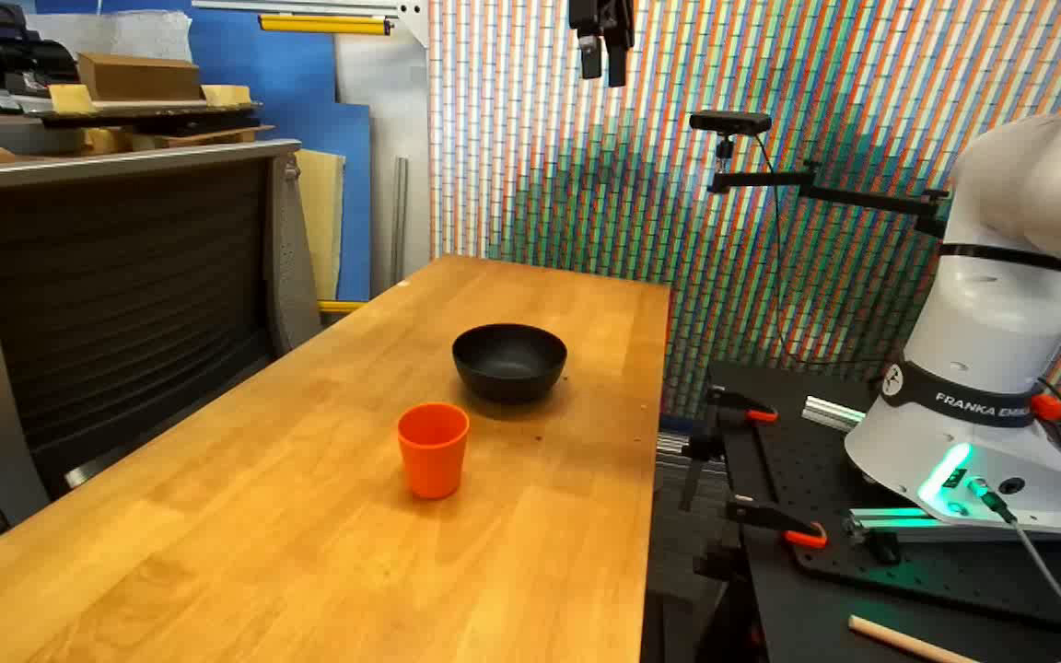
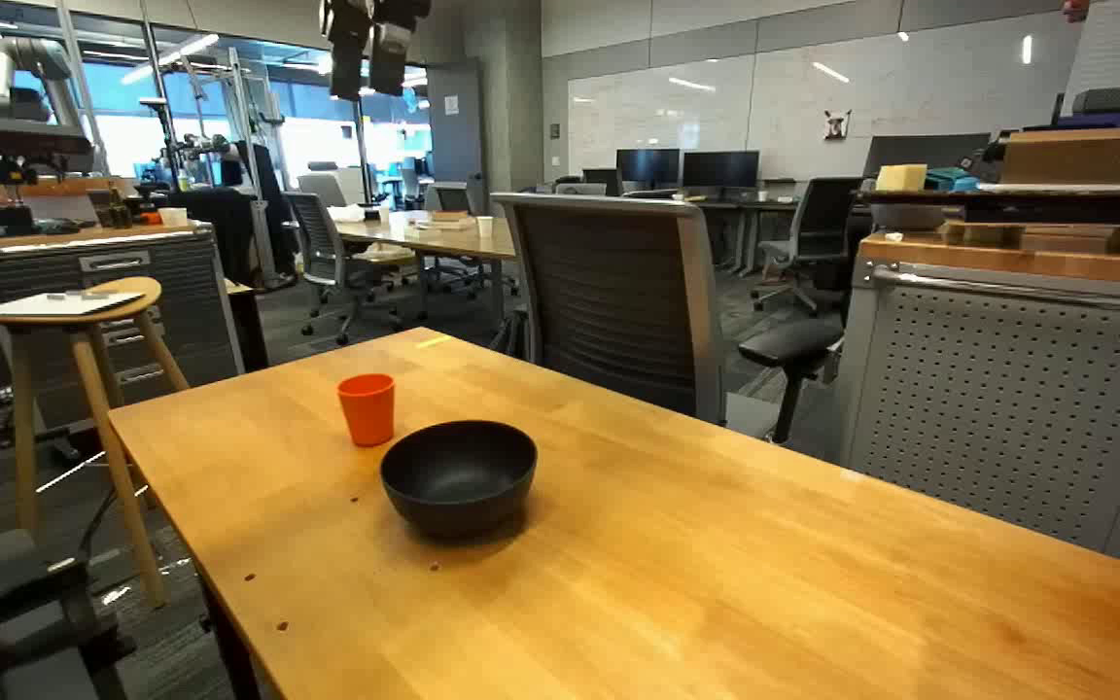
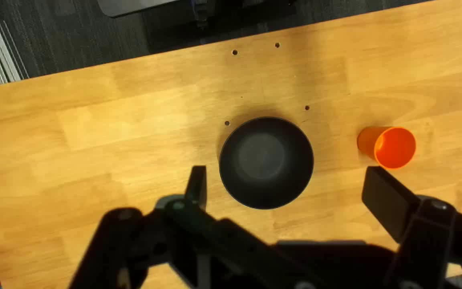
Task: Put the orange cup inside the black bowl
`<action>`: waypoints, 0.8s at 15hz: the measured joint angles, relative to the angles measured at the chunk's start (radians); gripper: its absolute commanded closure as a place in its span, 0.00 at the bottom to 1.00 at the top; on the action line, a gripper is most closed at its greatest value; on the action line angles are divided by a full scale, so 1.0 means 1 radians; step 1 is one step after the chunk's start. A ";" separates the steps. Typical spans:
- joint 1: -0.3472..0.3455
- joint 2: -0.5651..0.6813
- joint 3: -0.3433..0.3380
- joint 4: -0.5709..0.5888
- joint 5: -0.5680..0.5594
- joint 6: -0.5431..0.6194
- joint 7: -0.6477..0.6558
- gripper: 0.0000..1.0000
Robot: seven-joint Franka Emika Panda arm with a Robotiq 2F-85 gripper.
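The orange cup [image 1: 433, 453] stands upright on the wooden table [image 1: 328, 543], beside and apart from the black bowl [image 1: 509, 366]. The cup [image 2: 367, 410] and the bowl [image 2: 459, 486] show in both exterior views. In the wrist view the bowl [image 3: 266, 163] lies near the middle and the cup [image 3: 391, 147] to its right. Both look hollow and empty. My gripper [image 3: 288, 176] is open and holds nothing. It hangs high above the table in both exterior views [image 1: 604, 77] [image 2: 367, 89], its fingers pointing down.
A dark-backed office chair [image 2: 618, 301] stands along one long side of the table. A black robot stand [image 1: 825, 479] with clamps is on the opposite side. A camera on an arm [image 1: 729, 122] reaches out near the patterned wall. A grey cabinet [image 2: 1007, 389] stands behind the chair's side.
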State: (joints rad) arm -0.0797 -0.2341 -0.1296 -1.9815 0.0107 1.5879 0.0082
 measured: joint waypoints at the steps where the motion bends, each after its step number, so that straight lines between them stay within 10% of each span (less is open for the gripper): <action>1: 0.000 0.001 0.000 0.002 0.000 0.002 0.000 0.00; 12: 0.024 0.181 0.053 0.040 0.028 0.060 0.018 0.00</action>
State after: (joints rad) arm -0.0554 -0.0534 -0.0769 -1.9416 0.0387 1.6482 0.0262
